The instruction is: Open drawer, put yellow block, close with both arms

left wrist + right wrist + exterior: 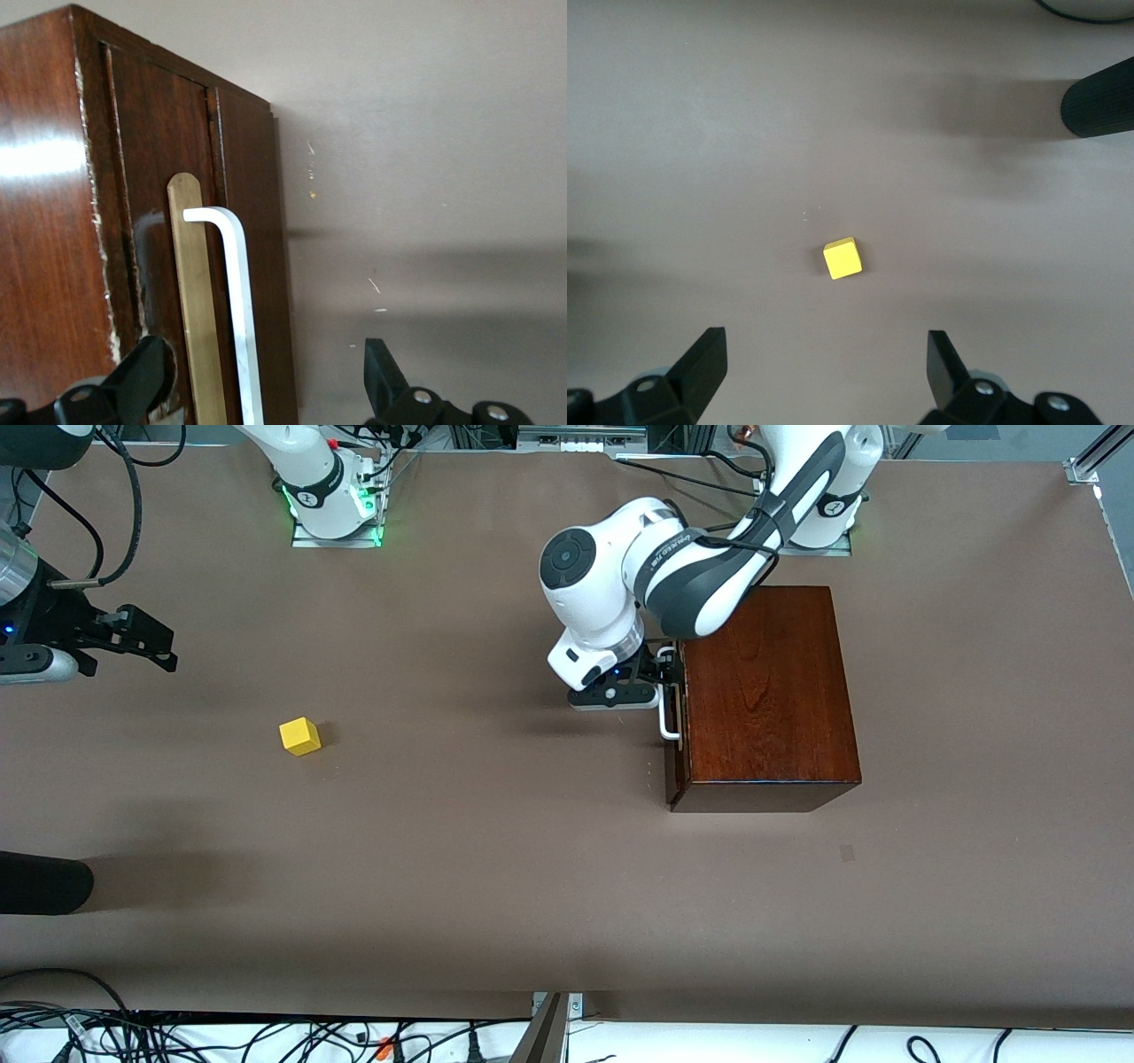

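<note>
Brown table (496,886), left tool (666,684) open astride drawer handle (670,713), right tool (146,638) open, well apart from yellow block (299,736)

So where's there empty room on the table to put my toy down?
The widest bare stretch of table lies nearer the front camera than the yellow block and the wooden box. The patch between block and box is free too. It is crowded at the drawer's handle, where the left gripper sits with jaws open. The right gripper hangs open above the block.
</note>
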You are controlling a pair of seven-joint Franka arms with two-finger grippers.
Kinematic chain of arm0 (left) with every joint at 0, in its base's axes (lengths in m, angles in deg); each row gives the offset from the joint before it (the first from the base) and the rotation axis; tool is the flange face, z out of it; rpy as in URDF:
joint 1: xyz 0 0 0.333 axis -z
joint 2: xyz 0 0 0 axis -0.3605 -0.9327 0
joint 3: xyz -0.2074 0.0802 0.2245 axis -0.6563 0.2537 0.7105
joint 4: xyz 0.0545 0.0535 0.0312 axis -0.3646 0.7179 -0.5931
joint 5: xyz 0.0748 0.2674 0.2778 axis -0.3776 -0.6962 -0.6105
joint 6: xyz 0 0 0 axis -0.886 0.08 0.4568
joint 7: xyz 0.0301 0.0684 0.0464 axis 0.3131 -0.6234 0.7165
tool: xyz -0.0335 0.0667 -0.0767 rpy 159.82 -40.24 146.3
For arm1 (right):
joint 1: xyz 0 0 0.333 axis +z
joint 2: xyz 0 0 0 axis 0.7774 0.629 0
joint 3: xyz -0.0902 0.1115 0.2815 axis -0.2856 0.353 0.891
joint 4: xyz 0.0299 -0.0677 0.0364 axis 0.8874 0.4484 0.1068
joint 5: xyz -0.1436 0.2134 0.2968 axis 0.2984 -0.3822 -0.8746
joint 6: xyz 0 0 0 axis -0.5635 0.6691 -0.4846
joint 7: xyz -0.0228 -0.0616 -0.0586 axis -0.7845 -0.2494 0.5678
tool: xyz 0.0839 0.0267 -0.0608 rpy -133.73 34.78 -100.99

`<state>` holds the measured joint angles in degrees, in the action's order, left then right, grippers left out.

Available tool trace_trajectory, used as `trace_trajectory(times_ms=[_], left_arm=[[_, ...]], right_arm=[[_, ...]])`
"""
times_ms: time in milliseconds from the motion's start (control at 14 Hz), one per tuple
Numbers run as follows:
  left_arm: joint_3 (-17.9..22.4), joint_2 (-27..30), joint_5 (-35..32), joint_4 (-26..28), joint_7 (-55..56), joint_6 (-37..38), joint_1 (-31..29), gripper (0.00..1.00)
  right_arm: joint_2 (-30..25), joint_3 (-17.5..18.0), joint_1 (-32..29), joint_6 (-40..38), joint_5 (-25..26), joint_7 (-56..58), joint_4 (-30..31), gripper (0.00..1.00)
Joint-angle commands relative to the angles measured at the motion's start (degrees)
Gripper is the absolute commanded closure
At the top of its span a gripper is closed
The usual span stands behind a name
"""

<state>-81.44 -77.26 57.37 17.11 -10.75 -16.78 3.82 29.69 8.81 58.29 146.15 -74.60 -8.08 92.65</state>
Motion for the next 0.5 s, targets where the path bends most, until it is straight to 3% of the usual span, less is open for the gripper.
trace_trajectory(times_ms=[0,429], left_arm=[[0.1,-0.8,-3.2,1.4,3.2,-1.5,0.0,0.00],[0.3,-3.0,-4.8,1.9,6.7,-2.8,0.0,0.00]], right_arm=[[0.5,0.1,-0.3,-0.5,-0.5,-0.1,-1.1,0.00],[0.8,0.1,-0.3,-0.6,-0.5,-0.2,-1.1,0.00]])
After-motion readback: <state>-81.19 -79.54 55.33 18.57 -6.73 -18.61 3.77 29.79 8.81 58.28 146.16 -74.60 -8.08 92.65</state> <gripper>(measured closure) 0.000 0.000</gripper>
